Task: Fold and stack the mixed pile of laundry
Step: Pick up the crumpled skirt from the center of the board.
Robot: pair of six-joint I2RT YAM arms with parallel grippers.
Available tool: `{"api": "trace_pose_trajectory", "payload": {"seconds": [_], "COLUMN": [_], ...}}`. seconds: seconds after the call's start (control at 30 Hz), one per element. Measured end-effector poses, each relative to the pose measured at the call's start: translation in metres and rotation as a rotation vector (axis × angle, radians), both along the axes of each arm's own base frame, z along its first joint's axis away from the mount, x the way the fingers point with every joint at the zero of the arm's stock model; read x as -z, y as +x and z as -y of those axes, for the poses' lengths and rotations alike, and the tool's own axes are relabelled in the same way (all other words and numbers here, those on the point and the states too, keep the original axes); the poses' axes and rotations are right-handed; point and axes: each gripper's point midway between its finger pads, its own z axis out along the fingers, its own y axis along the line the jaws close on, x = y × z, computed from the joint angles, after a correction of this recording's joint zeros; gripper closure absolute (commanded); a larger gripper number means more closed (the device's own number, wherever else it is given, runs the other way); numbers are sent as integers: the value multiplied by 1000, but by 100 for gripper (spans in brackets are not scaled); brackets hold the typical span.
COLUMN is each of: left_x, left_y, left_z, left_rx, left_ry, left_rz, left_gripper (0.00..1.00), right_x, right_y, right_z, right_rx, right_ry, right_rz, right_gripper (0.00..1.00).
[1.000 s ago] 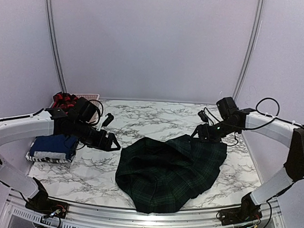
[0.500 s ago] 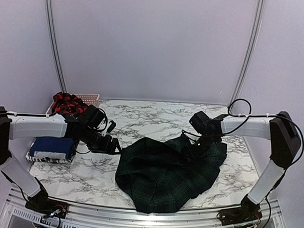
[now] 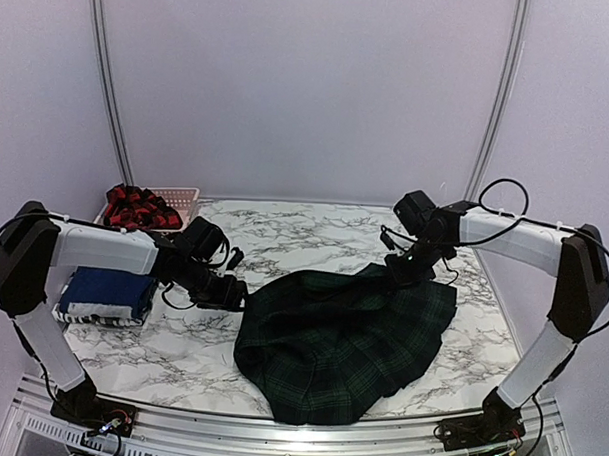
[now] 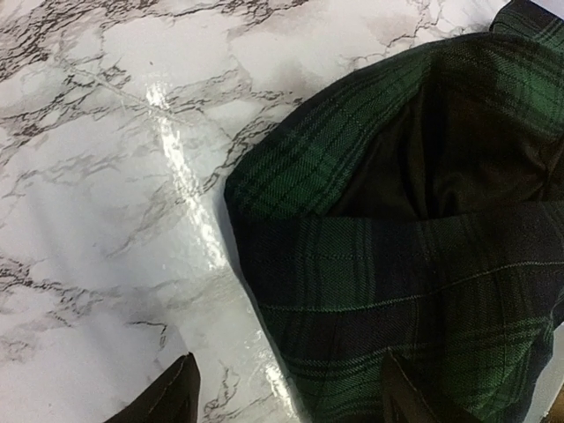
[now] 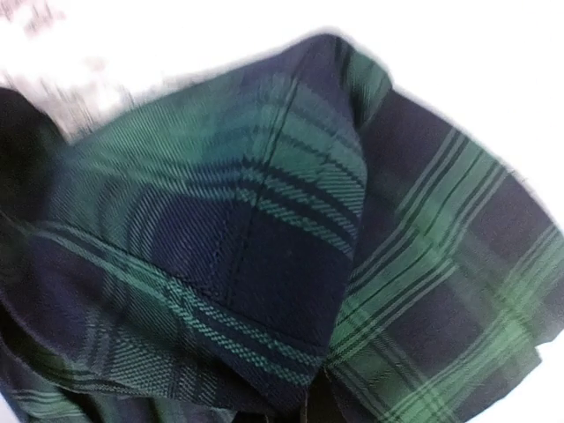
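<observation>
1. We see the marble table [image 3: 314,228] across the whole floor of the booth, and the loose cloth lies on it.
2. The dark green plaid garment [image 3: 340,349] is the biggest piece. It lies in a rumpled heap over the near middle and right of the table, well apart from the other clothes. Its far right corner rises to a peak.
3. At the table's left edge we find the navy blue garment [image 3: 104,293] folded flat on top of the black-and-white striped garment [image 3: 81,317], whose edge shows under it.
4. The pink basket [image 3: 181,196] stands in the far left corner. It holds the red-and-black checked shirt [image 3: 135,207], which is bunched up and heaped above the rim.
5. The right gripper [image 3: 403,268] is pressed together, pinching the raised far corner of the plaid garment. Its wrist view is filled with folded plaid cloth [image 5: 264,256] seen close up.
6. The left gripper [image 3: 232,291] hangs low at the plaid garment's left edge. We see its fingers [image 4: 176,397] spread, one over bare marble and the other over the cloth [image 4: 397,247], gripping nothing.
</observation>
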Motion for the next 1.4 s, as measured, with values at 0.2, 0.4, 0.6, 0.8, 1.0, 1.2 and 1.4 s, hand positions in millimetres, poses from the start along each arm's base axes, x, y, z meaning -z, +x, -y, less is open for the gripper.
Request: {"api": "trace_pose_trajectory", "payload": {"seconds": [0.2, 0.4, 0.6, 0.8, 1.0, 1.2, 1.4], "left_x": [-12, -21, 0, 8, 10, 22, -39], "left_y": [10, 19, 41, 69, 69, 59, 70], "left_z": [21, 36, 52, 75, 82, 80, 70], "left_rx": [6, 1, -27, -36, 7, 50, 44], "left_ry": [-112, -233, -259, -266, -274, -260, -281], "left_rz": [30, 89, 58, 56, 54, 36, 163], "left_gripper": [13, 13, 20, 19, 65, 100, 100], "right_x": [-49, -83, -93, -91, -112, -131, -154], "right_y": [27, 39, 39, 32, 35, 37, 43], "right_z": [2, -7, -10, -9, -11, -9, 6], "right_rx": [42, 36, 25, 20, 17, 22, 60], "right_ry": [81, 137, 154, 150, 161, 163, 151], "right_rz": [97, 151, 152, 122, 147, 172, 208], "right_gripper": [100, 100, 100, 100, 100, 100, 100]}}
